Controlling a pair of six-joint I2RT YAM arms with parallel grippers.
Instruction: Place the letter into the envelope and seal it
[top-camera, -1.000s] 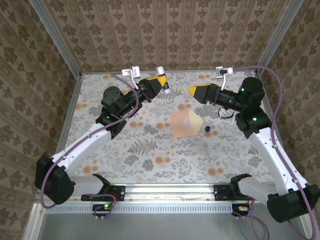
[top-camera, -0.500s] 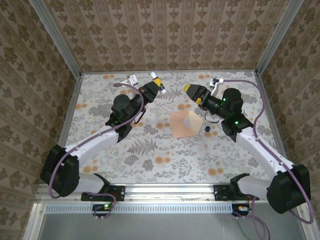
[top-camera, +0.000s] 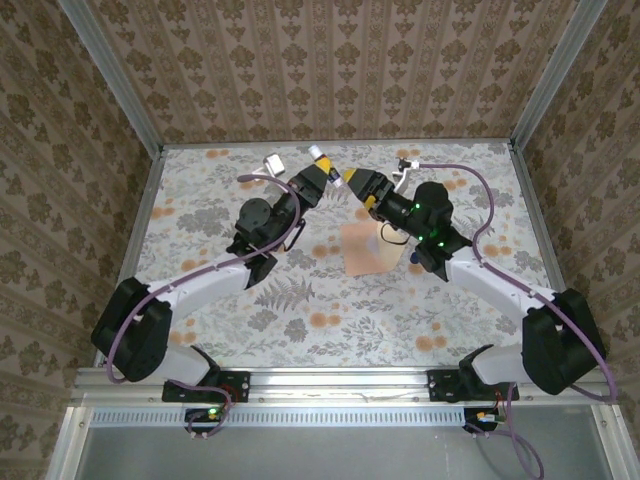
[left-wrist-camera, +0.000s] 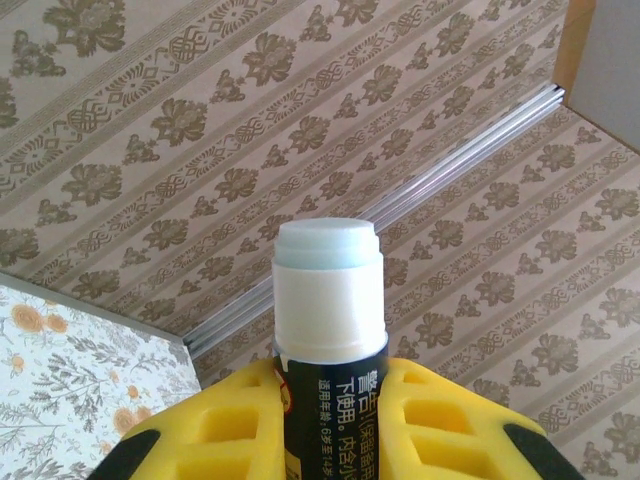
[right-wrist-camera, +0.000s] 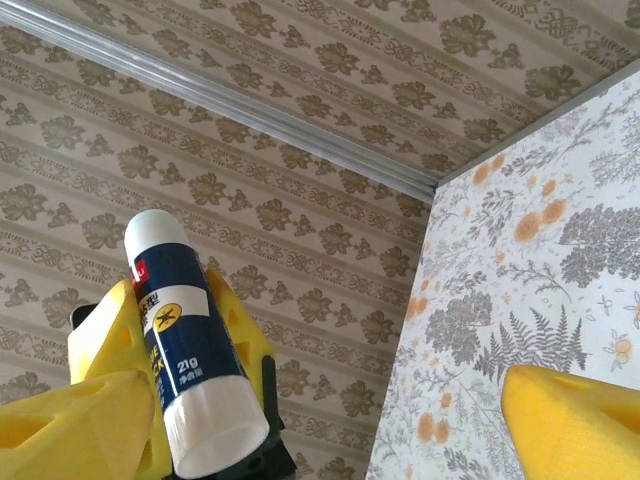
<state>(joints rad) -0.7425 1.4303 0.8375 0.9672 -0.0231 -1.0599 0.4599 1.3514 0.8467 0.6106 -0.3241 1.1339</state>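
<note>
Jaws of the left gripper (top-camera: 317, 175) are clenched on a glue stick (left-wrist-camera: 330, 300), its uncapped tip towards the far wall. Jaws of the right gripper (top-camera: 358, 184) stand released, wide apart, just right of it. The envelope (top-camera: 362, 250) lies flat at mid-table (top-camera: 300, 300), nearer than both grippers, with a small dark blue piece (top-camera: 413, 258) beside its right corner.

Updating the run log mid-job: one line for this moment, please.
left hand: shut on glue stick, raised | right hand: open, close beside it | envelope: on table
</note>
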